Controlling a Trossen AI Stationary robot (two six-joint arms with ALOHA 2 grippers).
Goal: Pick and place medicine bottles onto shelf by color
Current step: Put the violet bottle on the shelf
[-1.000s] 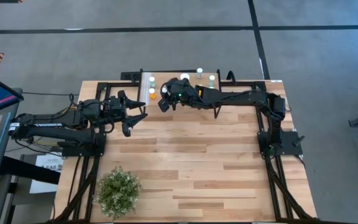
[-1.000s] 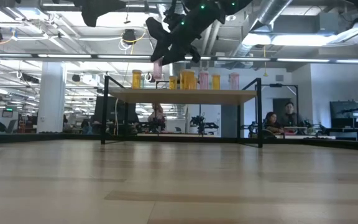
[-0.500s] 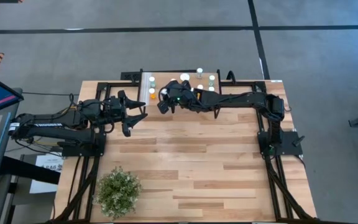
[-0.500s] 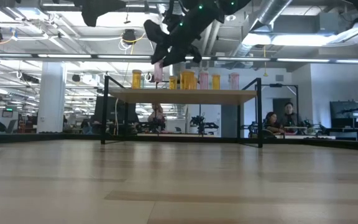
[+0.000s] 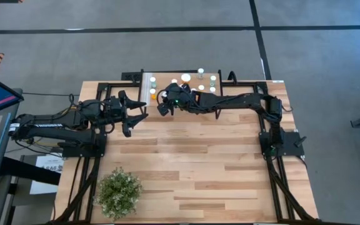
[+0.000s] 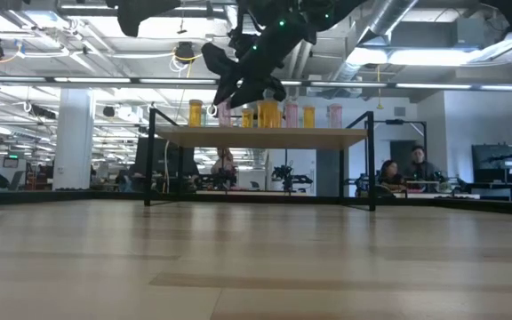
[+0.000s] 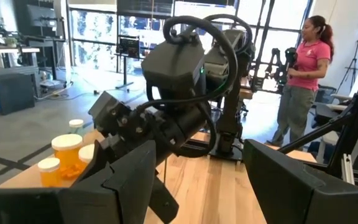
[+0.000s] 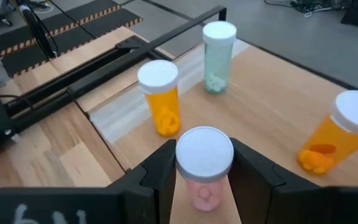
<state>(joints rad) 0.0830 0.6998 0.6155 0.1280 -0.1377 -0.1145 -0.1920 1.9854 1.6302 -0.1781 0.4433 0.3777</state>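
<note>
Fingers of the right gripper (image 8: 204,180) clamp a pink bottle (image 8: 204,171) by its body just under the white cap, held on the near part of the shelf (image 8: 272,112). Just ahead of the fingers stands an orange bottle (image 8: 161,96), beyond it a teal-green bottle (image 8: 218,56), and off to one side a larger orange bottle (image 8: 344,134). In the low view several more bottles line the shelf top (image 6: 265,135) past the gripper.

Most bottles seem already placed, and none shows on the tabletop (image 5: 199,162), so the pink one may be among the last; it is set down but not yet let go.

The left gripper (image 5: 133,112) waits with jaws spread and empty, well apart to the side.

The right arm hides part of the shelf from above, so the bottle count and colour grouping stay unclear.
</note>
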